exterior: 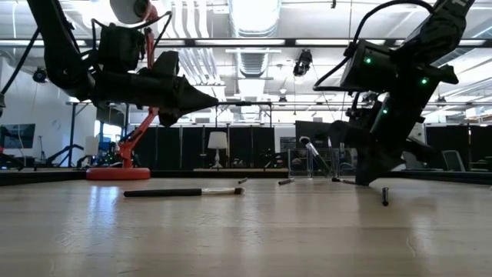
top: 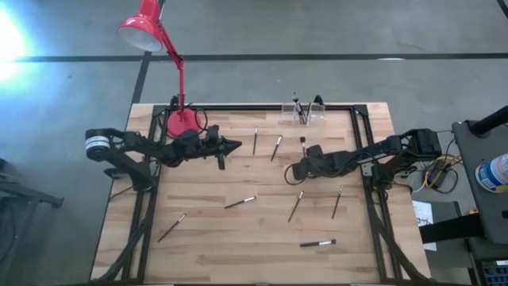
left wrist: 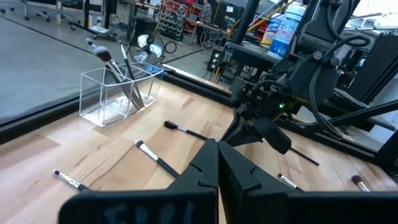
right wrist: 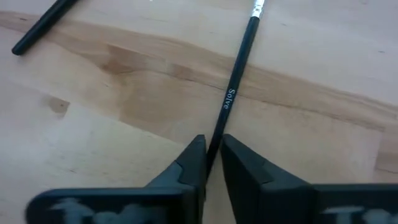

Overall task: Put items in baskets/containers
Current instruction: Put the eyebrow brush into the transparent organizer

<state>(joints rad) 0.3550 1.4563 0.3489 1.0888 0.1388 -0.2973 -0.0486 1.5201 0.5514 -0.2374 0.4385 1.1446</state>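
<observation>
The right claw is down at the surface near its centre, a little toward three o'clock, with its two fingers pressed close on either side of a brush; the dark handle runs between the tips and the brush lies flat on the wood, so the claw is clamped on it with the brush not lifted. In the high view the same claw sits between the organiser and the loose brushes below it. The organiser stands at the twelve o'clock edge of the surface, clear-walled, with a few brushes upright inside it. Other brushes lie scattered: two side by side just toward nine o'clock of the organiser, one near the middle, one toward seven o'clock, two toward four o'clock, and one near the six o'clock edge. The left claw hangs above the surface toward ten o'clock, its fingers shut together on nothing, pointing toward the right arm. A red lamp stands at the eleven o'clock corner, its base beside the left arm.
</observation>
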